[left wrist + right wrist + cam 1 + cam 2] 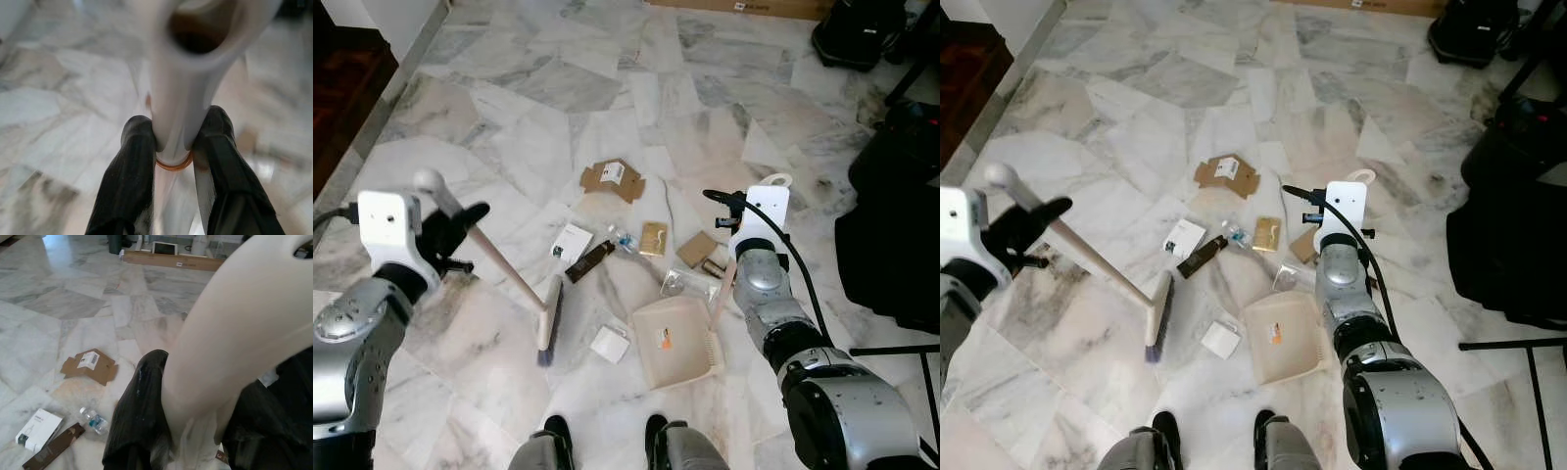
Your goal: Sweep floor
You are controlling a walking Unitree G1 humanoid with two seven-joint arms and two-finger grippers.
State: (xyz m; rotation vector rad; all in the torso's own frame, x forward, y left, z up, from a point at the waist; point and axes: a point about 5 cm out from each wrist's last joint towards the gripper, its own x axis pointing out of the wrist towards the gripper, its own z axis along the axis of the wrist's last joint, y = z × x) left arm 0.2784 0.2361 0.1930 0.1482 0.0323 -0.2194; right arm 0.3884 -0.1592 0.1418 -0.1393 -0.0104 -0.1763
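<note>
My left gripper [175, 136] is shut on the pale broom handle [499, 264], gripping it near its rounded top end. The handle slants down to the broom head [548, 321], which rests on the marble floor. My right gripper [198, 387] is shut on the cream handle of the dustpan [672, 343]. The dustpan sits on the floor to the right of the broom head, in front of my feet. Litter lies just beyond them: a flat cardboard piece [614, 179], a white box [571, 241], a brown box [590, 261], a small bottle [622, 239], a gold packet [653, 238] and a white square [610, 344].
Black bags [891, 225] and thin black stand legs [901, 350] crowd the right side. A dark wooden floor [347, 88] borders the far left. A long cardboard box [744, 8] lies at the back. Open marble floor stretches ahead.
</note>
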